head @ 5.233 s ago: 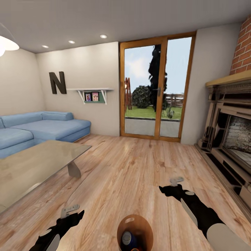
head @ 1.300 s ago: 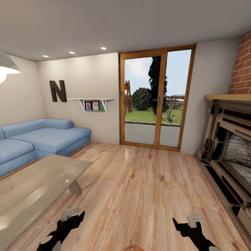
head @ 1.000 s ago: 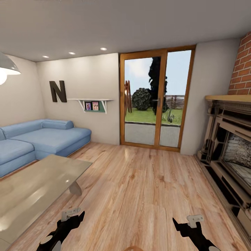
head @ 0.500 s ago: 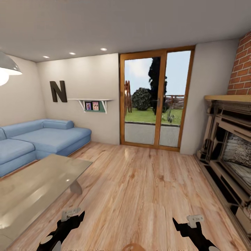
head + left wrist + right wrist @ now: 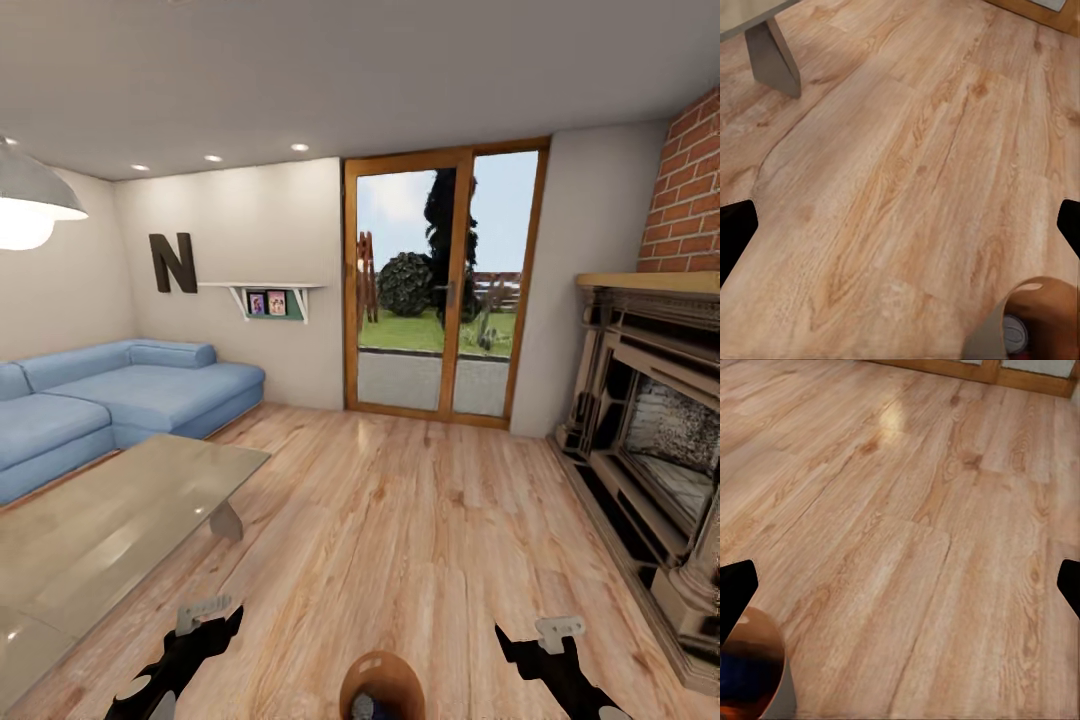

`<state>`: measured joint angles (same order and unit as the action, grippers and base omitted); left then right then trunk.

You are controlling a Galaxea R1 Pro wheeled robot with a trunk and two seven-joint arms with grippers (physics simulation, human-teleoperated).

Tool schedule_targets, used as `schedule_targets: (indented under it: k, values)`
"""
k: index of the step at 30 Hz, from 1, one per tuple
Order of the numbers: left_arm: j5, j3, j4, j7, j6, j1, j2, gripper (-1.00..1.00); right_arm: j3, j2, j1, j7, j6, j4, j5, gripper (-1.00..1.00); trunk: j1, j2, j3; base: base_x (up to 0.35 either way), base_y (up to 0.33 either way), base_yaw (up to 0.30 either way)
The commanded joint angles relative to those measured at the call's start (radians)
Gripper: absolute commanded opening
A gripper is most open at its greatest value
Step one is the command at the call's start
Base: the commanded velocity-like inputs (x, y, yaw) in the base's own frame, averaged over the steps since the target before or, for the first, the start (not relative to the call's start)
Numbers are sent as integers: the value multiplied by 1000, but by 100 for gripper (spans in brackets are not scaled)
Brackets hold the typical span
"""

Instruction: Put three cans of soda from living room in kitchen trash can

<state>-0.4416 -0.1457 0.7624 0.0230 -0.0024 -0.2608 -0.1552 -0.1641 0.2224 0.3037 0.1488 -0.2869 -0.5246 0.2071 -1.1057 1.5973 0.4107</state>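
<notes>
Shifted, camera only: copper-lined round trash can (image 5: 381, 685) at bottom centre holding a blue soda can (image 5: 1014, 328), both grippers' fingers wide and empty; risks tipping if bumped while leaving.

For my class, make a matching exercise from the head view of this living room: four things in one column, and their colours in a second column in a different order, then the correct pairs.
Things:
1. sofa
2. letter N
3. chimney wall
4. bin

Colours:
A. red brick
B. copper-brown inside
C. light blue
D. dark, near black

Pairs: 1-C, 2-D, 3-A, 4-B
</notes>
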Motion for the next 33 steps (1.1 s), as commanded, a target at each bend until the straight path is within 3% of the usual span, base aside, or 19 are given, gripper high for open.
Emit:
schedule_targets:
  k: [1,11,33]
  values:
    - [0,0,0,0,0,0,0,100,0,0,0,0,0,0,0,100,0,0,0,-322,0,0]
    - [-2,1,0,0,0,0,0,100,0,0,0,0,0,0,0,100,0,0,0,-224,0,0]
    - [-2,2,0,0,-1,0,0,100,-1,0,0,0,0,0,0,100,0,0,0,-18,0,0]
